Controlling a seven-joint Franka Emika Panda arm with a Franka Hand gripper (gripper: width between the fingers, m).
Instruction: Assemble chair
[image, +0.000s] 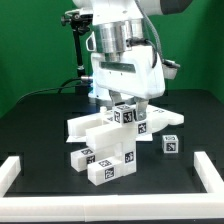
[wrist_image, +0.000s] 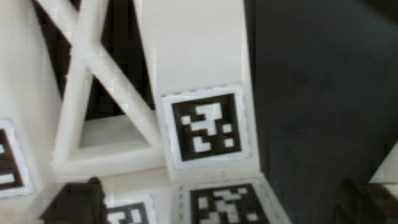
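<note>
While tool (image: 128, 108) open, chair parts (image: 112, 140) below

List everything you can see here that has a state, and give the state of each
pincer: open, lowered over the chair parts, holding nothing.
chair parts: partly joined together on the table, not yet a finished chair.
small cube: lying apart on the exterior view's right, untouched.
tagged frame piece: directly under the pincer, ungripped.

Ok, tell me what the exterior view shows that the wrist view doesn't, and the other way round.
Exterior view only: the robot arm, a lone tagged cube off to that view's right, the white border rails and the black table. Wrist view only: a close look at a white cross-braced frame and the open jaws' dark tips. Both: white chair parts carrying square tags.
</note>
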